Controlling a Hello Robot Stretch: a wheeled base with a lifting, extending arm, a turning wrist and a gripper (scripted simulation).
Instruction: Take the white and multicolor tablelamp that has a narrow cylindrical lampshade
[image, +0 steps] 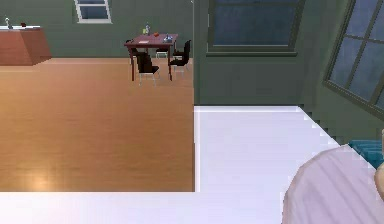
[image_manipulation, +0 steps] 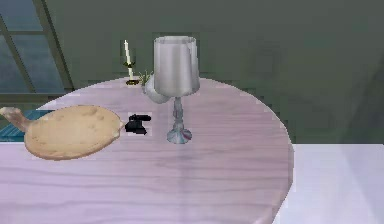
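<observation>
The forward view has the pale round bench (image: 335, 185) at lower right, a dining table (image: 150, 45) far across the wood floor. In the arm side view the tablelamp (image_manipulation: 176, 85) stands upright near mid-bench, a small black object (image_manipulation: 138, 123) just left of its base, a flat bread (image_manipulation: 72, 132) farther left, a candle (image_manipulation: 127, 52) behind; the fingers' state cannot be told
</observation>
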